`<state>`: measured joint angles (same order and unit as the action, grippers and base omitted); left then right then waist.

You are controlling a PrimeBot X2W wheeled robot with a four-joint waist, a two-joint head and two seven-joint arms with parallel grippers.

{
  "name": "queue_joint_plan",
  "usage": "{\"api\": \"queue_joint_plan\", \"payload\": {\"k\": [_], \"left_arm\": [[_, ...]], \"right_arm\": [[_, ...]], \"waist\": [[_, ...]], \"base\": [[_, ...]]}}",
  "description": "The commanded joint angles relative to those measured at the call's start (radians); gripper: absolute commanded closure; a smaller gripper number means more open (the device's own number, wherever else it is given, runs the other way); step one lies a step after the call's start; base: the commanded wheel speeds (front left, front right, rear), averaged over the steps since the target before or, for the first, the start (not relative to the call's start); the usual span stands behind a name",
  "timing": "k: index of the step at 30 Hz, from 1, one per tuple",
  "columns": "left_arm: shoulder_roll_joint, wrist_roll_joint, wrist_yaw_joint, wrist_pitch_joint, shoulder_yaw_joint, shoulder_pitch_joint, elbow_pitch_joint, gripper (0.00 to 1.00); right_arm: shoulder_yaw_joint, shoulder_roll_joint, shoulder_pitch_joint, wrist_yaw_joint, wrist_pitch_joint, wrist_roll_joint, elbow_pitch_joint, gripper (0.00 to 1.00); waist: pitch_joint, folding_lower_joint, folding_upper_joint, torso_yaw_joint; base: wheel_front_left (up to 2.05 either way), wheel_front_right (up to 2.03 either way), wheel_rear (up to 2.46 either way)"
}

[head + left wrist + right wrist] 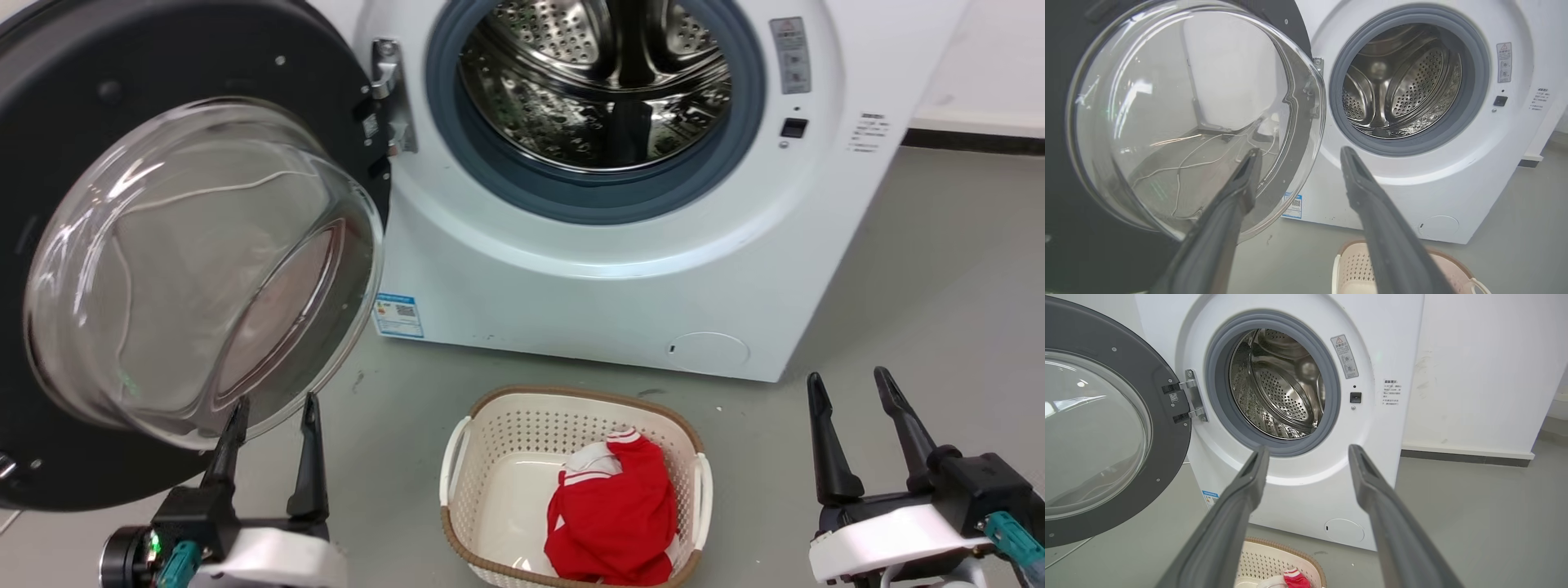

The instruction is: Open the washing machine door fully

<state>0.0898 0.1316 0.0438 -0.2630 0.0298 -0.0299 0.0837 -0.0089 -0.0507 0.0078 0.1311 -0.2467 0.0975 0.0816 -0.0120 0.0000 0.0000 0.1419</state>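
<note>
Head view shows the door (122, 57) swung wide on its hinge (390, 90) at the left of the washer (588, 278). Its glass bowl (188, 269) bulges toward the camera, and the steel drum (596, 82) is fully exposed. The left pincer (275, 406) sits in front of the washer's left side, fingers spread and holding nothing. Its tips are just below the bowl's lower edge; contact cannot be judged. The right pincer (849, 378) sits off the washer's front right corner, also spread and empty, well apart from the door. A basket (490, 441) stands on the floor (898, 310) just in front of the washer, with a red garment (616, 514) inside.
</note>
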Motion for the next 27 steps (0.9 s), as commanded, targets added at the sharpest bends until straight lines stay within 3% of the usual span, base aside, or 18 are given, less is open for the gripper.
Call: {"api": "queue_joint_plan", "payload": {"k": [1, 13, 27], "left_arm": [[-0.002, -0.006, 0.001, -0.002, -0.004, 0.013, -0.006, 0.00], [-0.014, -0.048, 0.017, -0.002, -0.035, 0.079, -0.015, 0.00], [-0.015, -0.066, 0.019, -0.002, -0.026, 0.058, 0.003, 0.00]], "right_arm": [[0.000, 0.001, 0.000, -0.001, 0.000, -0.004, -0.009, 0.00], [-0.025, 0.001, 0.029, -0.001, 0.046, -0.034, -0.069, 0.00], [-0.028, 0.001, 0.039, -0.001, 0.043, -0.010, -0.033, 0.00]], "waist": [[0.007, 0.0000, 0.0000, -0.020], [0.010, 0.0000, 0.0000, -0.102], [0.011, 0.0000, 0.0000, -0.113]], "base": [[0.00, 0.00, 0.00], [0.00, 0.00, 0.00], [0.00, 0.00, 0.00]]}}
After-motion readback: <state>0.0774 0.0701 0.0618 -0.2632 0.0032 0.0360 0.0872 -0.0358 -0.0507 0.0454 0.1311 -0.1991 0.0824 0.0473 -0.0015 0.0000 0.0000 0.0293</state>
